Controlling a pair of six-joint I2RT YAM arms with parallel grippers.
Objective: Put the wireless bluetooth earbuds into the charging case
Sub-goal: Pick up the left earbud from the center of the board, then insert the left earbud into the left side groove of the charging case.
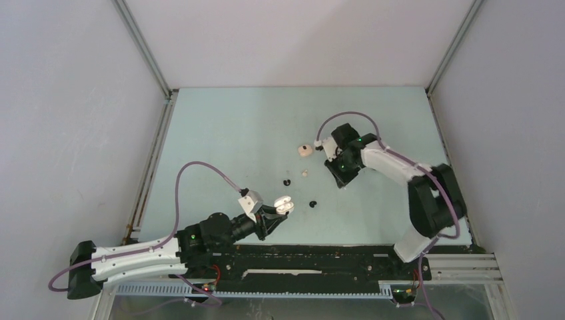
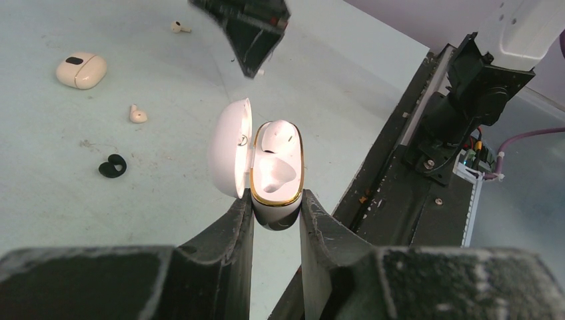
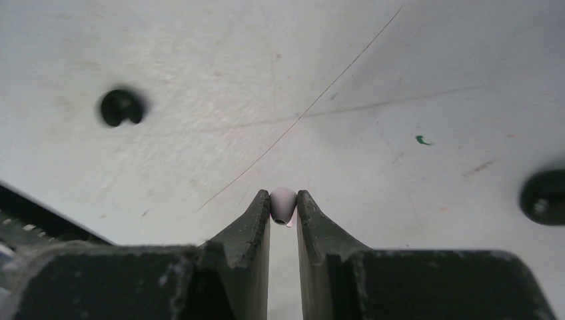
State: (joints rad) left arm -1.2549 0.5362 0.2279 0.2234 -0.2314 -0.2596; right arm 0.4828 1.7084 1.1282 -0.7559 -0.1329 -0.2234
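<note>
I read the right tool (image 3: 284,196) clamped on a white earbud (image 3: 283,207) over the tabletop (image 3: 373,80), with a black earbud (image 3: 121,107) lying off to its left in the wrist view. The left tool (image 2: 276,212) is clamped on the open charging case (image 2: 274,170), its lid swung aside. A beige earbud (image 2: 137,115) and a beige case (image 2: 81,70) lie on the tabletop beyond it.

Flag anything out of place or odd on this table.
Nothing looks damaged or spilled. A black earbud and a small beige earbud lie loose on the table, apart from the closed beige pebble-shaped case. The open white gold-rimmed case in the left gripper has one empty socket. The right gripper holds a tiny pale earbud.
</note>
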